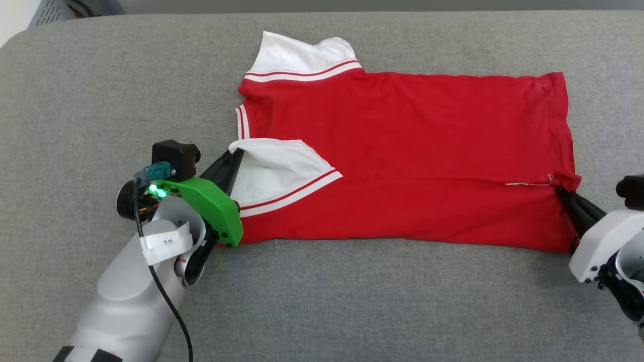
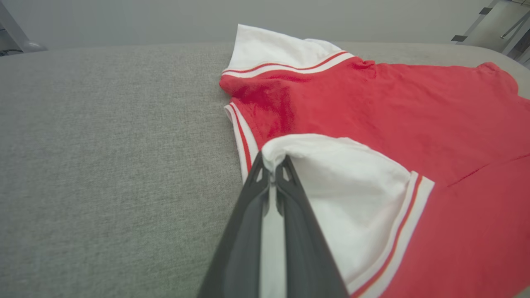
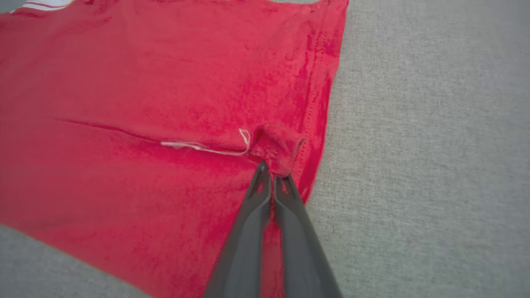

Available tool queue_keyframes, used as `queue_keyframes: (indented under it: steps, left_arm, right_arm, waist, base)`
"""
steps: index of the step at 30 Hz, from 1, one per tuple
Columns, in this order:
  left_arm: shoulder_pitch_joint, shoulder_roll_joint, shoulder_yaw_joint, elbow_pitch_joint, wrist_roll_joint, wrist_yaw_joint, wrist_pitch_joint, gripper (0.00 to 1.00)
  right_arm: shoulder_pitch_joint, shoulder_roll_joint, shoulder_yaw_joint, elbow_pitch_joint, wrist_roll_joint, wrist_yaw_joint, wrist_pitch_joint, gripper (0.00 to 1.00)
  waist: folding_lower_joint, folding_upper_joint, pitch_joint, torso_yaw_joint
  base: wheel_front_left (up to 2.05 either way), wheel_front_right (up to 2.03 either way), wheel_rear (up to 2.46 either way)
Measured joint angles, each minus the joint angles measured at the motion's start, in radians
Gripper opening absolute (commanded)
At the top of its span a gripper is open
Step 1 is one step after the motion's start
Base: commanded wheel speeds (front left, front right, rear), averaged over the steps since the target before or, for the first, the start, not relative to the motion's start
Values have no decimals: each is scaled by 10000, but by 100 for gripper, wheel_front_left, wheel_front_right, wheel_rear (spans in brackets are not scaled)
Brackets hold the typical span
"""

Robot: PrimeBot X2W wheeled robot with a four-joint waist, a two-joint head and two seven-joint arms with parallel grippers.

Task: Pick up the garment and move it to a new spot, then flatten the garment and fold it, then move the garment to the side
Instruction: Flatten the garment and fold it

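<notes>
Garment, head view: spread flat on grey surface, near long edge folded over.
Left wrist view: left hand clamped tight on white sleeve edge.
Right wrist view: right hand clamped tight on red hem corner.

The scene is lit brightly and evenly from above; only thin, soft shadows are cast on the grey bench along the edge of the garment. In the wrist views the dark fingers are rendered blurred close to the lens and the red is oversaturated; in the left one the bench's far edge is bowed.
</notes>
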Motion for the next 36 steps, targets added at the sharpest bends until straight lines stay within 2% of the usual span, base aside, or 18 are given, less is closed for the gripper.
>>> queue_keyframes:
  steps: [5,12,13,14,15,21,24,25,29,33,36]
  left_arm:
    - [-151,-13,-763,1231,-648,0,-230,0]
    - [-473,-13,-1546,1964,-1292,0,-759,0]
    - [-515,-13,-1638,2067,-1352,0,-821,48]
    - [-554,-13,-1732,2140,-1375,0,-863,100]
    - [-601,-15,-1808,2194,-1379,0,-911,100]
    - [-955,201,-2265,2090,-1578,0,-984,100]
    - [-1188,537,-2614,1747,-1977,0,-514,100]
    - [-1499,903,-2989,1340,-2389,0,414,100]
    - [-1933,1354,-3452,897,-2897,0,1977,100]
    - [-2218,1475,-3988,472,-3776,-2,3950,100]
    - [-2415,1561,-4408,322,-4034,0,5066,100]
  right_arm:
    - [-327,255,366,593,2,0,-35,0]
    - [-550,268,723,945,33,0,-370,0]
    - [-553,253,775,974,31,0,-435,1]
    - [-553,244,807,999,29,0,-499,26]
    - [-553,236,825,1020,31,0,-537,100]
    - [-432,130,748,711,-10,0,-888,100]
    - [-107,-46,639,368,-151,0,-888,100]
    - [176,-217,399,27,-295,0,-867,100]
    - [510,-330,82,-412,-491,0,-466,100]
    - [939,-357,-157,-771,-514,0,173,100]
    - [1131,-343,-249,-1020,-516,0,512,100]
  waist:
    - [0,0,200,-94]
    - [0,0,140,-137]
    - [0,0,90,-130]
    - [0,0,33,-121]
    - [0,0,-33,-107]
    - [0,0,-488,15]
    - [0,0,-786,100]
    - [0,0,-1050,197]
    - [0,0,-1365,337]
    - [0,0,-1588,504]
    - [-1,0,-1682,585]
  base:
    - [0,0,0]
    - [0,0,0]
    - [0,0,0]
    - [0,0,0]
    - [0,0,0]
    - [0,0,0]
    - [0,0,0]
    - [0,0,0]
    - [0,0,0]
    - [0,0,0]
    - [0,0,0]
